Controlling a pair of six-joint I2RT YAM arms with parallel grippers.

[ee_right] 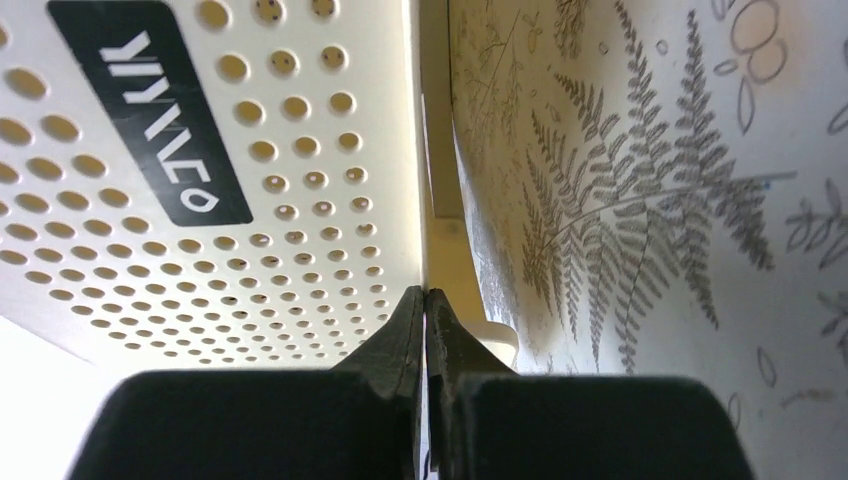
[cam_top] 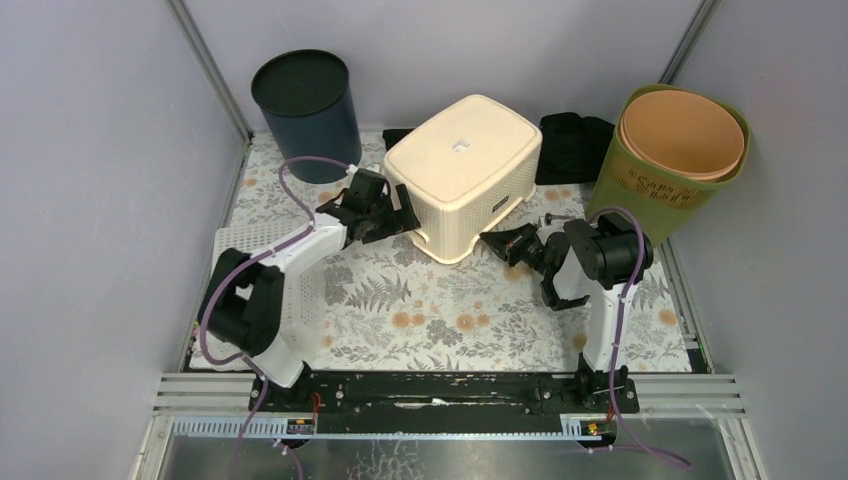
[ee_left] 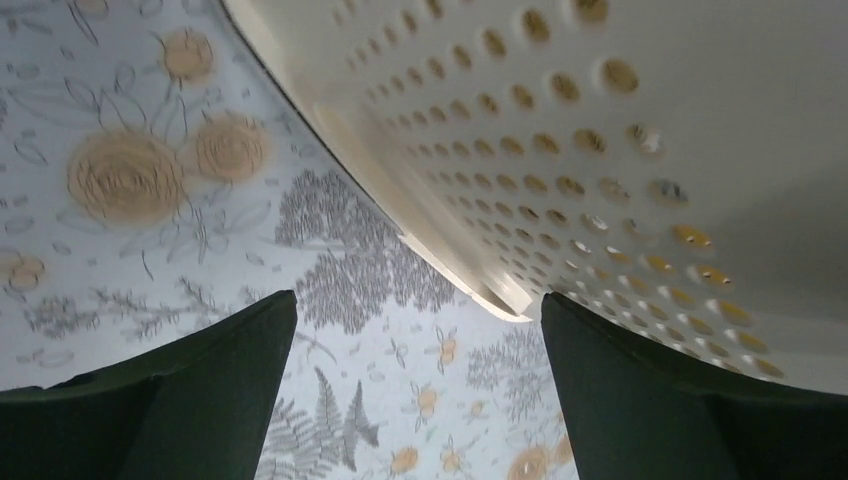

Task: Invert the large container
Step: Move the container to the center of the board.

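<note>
Large container point(cam_top: 463, 170), the cream one full of little holes, is sitting bottom-up on the flowery cloth point(cam_top: 440, 300), around the middle of the table and closer to the back edge, its rim down on the cloth. Left gripper point(cam_top: 398, 218) is right up against its left side, low down, with the claw spread wide apart; in the wrist view a rounded corner of the rim shows between the two fingers point(ee_left: 200, 390). Right gripper point(cam_top: 492, 243) is on the other side with the claw pinched fully together, tips right at the lower rim below the black label point(ee_right: 150, 110), can't tell if it's actually touching. Around it: a dark blue bin point(cam_top: 307, 112) in the back left corner, a green bin point(cam_top: 640, 190) with an orange one point(cam_top: 685, 130) nested inside at the back right corner, some black cloth point(cam_top: 575, 145) along the back edge, and a white perforated tray point(cam_top: 300, 290) by the left edge under the left arm.
</note>
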